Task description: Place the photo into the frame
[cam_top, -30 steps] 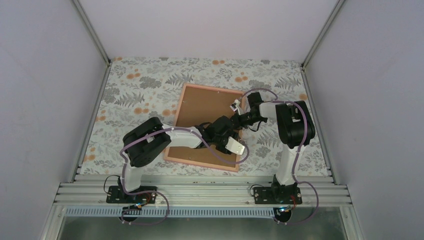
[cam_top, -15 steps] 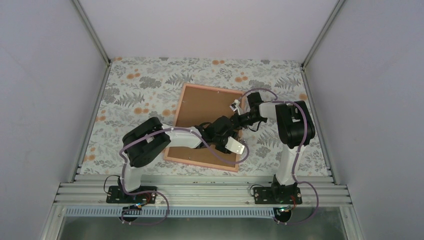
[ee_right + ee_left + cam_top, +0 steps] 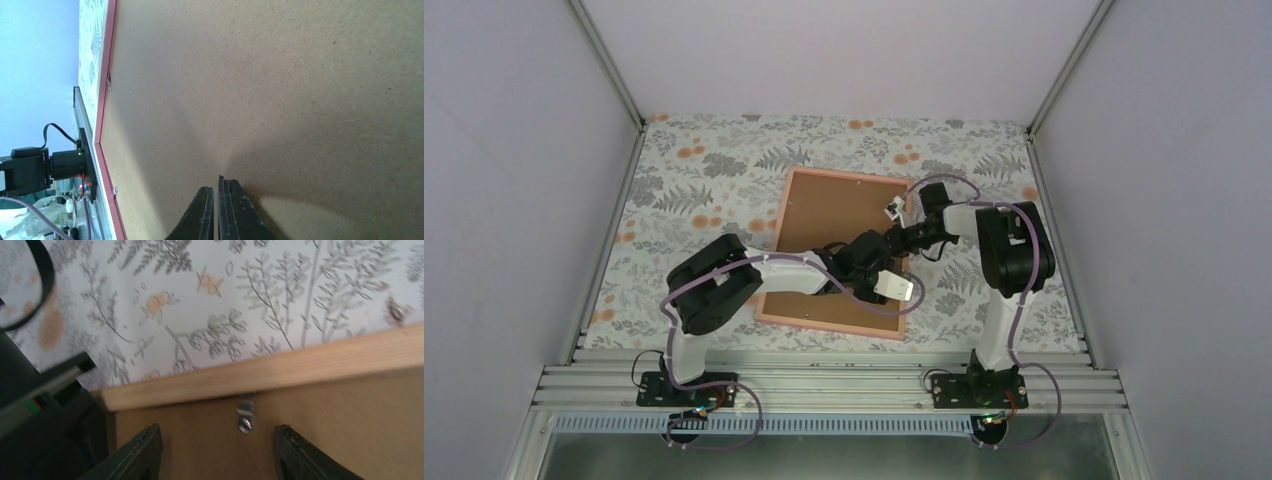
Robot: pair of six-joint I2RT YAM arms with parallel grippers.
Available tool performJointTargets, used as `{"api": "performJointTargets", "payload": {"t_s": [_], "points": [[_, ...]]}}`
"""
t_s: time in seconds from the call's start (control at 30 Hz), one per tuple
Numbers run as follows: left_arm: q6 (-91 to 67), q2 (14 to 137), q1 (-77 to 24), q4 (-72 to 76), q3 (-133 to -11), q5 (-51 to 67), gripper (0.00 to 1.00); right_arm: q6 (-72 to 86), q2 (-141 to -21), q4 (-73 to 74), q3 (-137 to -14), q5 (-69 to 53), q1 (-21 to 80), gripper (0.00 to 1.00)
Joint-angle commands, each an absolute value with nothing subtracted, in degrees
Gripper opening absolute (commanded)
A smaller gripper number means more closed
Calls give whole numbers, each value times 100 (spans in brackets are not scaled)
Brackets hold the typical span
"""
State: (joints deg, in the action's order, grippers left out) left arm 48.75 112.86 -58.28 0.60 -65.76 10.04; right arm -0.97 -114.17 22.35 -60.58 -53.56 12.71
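Observation:
The pink frame (image 3: 824, 328) lies face down on the floral cloth, with the brown backing sheet (image 3: 829, 210) set in it. The photo is hidden. My left gripper (image 3: 216, 432) is open and empty just above the backing (image 3: 350, 425). It faces the frame's right border (image 3: 300, 367), with a small metal turn clip (image 3: 245, 415) between its fingers. My right gripper (image 3: 216, 182) is shut on nothing, its tips on or just above the backing (image 3: 280, 90). The two grippers sit close together near the frame's right edge (image 3: 892, 250).
The floral cloth (image 3: 714, 170) covers the table around the frame. Grey walls enclose three sides. The right arm shows as a dark shape (image 3: 45, 405) at the left of the left wrist view. Another clip (image 3: 115, 190) sits on the frame's pink border (image 3: 105, 100).
My left gripper has shifted slightly toward the back of the table. The right arm has barely moved.

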Motion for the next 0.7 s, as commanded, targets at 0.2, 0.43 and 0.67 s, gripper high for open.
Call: {"api": "performJointTargets", "payload": {"t_s": [0.2,0.43,0.67], "points": [[4541,9691,-5690,-1802,-5823,1465,57,92,-10292,2083,-6159,-5211,1348,28],[4392,8916,-5839,-2336,-5093,1784,56,286,-9583,1848,-6074,-5345,956,59],[4042,9240,-6127,-1964,-5035,1502,50,377,-9240,1881,-5957,-5387,483,80]]}}
